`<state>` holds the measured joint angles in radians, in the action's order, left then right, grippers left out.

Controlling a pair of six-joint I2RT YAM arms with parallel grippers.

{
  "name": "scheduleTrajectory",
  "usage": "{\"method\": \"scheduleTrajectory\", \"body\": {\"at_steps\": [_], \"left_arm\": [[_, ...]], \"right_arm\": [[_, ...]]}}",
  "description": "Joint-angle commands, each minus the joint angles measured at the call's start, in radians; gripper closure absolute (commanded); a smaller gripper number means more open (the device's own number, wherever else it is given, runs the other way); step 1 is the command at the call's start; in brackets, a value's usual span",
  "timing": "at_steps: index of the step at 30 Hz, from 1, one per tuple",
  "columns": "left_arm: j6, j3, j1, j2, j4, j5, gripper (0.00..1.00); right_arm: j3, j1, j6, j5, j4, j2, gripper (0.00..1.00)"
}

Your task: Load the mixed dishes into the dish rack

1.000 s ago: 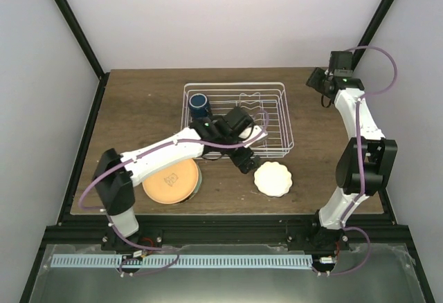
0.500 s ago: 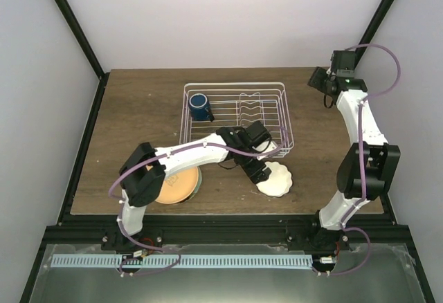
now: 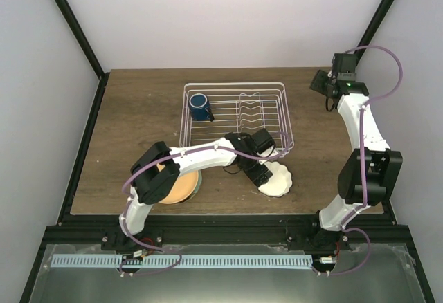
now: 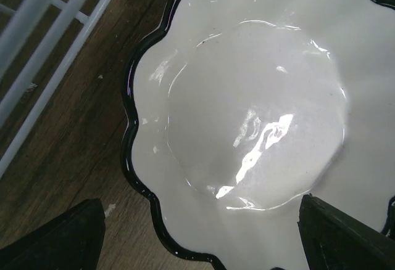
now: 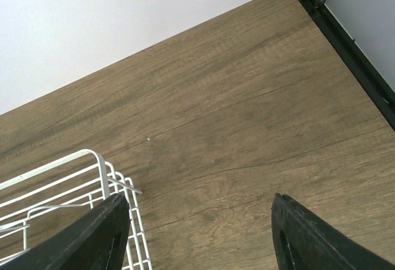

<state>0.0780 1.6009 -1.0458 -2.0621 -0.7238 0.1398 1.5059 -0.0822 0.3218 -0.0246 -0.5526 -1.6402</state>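
Left hand (image 4: 200, 239) spread wide, white scalloped dish (image 4: 259, 110) straight below it — near rim sits inside the gap.

Bright, even light from overhead leaves only soft, short shadows on the counter (image 3: 138, 109). In the left wrist view, glare streaks the glossy white scalloped dish (image 4: 259, 128), and the wires of the dish rack (image 4: 31, 11) look blurred.

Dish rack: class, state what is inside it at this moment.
Inside the dish rack: the dark blue mug in the far left corner, upright tines to its right. The left arm covers part of the near right edge; that spot is hidden.
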Motion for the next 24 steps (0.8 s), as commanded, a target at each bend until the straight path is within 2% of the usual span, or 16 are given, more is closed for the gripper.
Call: {"method": "scheduleTrajectory", "body": {"at_steps": [1,6,9,11,19,24], "left_arm": [[0.021,0.017,-0.002,-0.042,0.027,-0.028,0.13],[0.016,0.015,-0.002,-0.073,0.031,-0.020,0.14],[0.008,0.018,-0.002,-0.086,0.029,-0.017,0.19],[0.003,0.028,-0.002,-0.094,0.026,-0.004,0.26],[-0.016,0.062,-0.002,-0.129,-0.017,0.028,0.67],[-0.024,0.062,-0.002,-0.117,-0.027,0.023,0.80]], "right_arm": [[-0.015,-0.009,-0.018,-0.016,0.008,0.044,0.36],[-0.027,-0.009,-0.011,-0.002,0.008,0.047,0.36],[-0.039,-0.009,-0.011,0.001,0.011,0.053,0.36],[-0.045,-0.010,-0.013,-0.001,0.014,0.056,0.36],[-0.047,-0.010,-0.021,-0.017,0.014,0.057,0.36],[-0.039,-0.010,-0.022,-0.016,0.014,0.048,0.36]]}}
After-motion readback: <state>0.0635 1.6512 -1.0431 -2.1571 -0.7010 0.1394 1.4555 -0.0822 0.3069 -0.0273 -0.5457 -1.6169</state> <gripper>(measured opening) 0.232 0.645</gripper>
